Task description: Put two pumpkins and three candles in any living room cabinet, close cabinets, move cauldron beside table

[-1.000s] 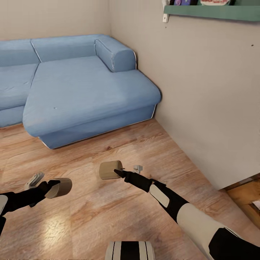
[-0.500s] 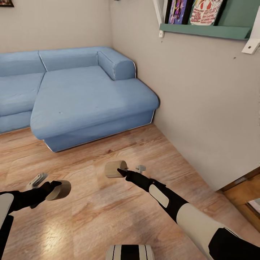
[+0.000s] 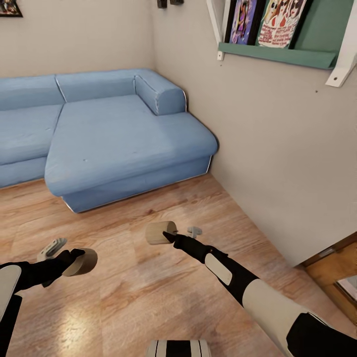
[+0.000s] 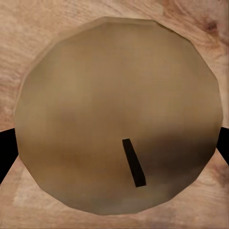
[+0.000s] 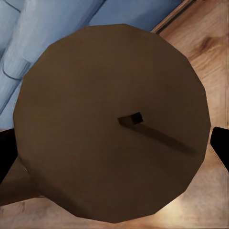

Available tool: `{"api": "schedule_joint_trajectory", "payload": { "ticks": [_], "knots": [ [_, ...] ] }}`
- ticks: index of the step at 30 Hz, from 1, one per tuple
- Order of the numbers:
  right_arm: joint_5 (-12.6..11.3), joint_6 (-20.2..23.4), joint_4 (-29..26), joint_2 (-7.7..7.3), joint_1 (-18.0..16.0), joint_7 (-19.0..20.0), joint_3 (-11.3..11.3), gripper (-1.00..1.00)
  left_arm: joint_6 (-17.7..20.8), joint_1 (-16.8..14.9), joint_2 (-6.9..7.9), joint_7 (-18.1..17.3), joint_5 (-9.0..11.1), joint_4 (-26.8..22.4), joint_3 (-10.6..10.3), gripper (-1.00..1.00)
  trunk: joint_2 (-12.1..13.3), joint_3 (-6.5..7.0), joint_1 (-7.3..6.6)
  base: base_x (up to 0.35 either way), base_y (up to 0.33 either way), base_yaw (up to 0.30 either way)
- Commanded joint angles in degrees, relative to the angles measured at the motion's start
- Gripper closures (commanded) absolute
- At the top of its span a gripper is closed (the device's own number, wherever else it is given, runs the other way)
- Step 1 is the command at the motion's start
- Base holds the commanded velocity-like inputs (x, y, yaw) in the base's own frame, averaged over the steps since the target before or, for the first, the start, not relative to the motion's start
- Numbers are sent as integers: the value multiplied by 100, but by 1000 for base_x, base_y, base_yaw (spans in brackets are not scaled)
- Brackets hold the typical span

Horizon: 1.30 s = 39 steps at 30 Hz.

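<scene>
Carrying a candle in each tool, pinched; view is tilting up from the sofa, cabinet unseen yet.

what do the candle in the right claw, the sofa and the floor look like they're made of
Candle in the right claw: probably wax, matte beige-brown, with a flat faceted round top and dark wick. As a render, the material is a guess.
Sofa: blue woven fabric, soft matte, with seams and faint mottling.
Floor: wood planks or laminate, with grain, knots and a slight sheen.
</scene>
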Motion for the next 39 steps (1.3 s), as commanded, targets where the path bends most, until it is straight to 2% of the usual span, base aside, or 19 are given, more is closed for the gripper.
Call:
{"api": "schedule_joint_trajectory", "payload": {
  "ticks": [1,21,39],
  "knots": [
    [-56,20,3,0,-5,-32,20,100,23,-2,0,61,47,-5,4,100,40,14,-23,-31,0,0],
    [-70,3,3,3,-5,-98,13,100,23,-2,-7,67,44,-1,-8,100,842,374,-463,-316,0,3],
    [-72,-11,8,-8,-5,-96,-12,100,23,-2,-13,78,4,-16,-41,100,1564,762,-858,-321,0,228]
  ]
}}
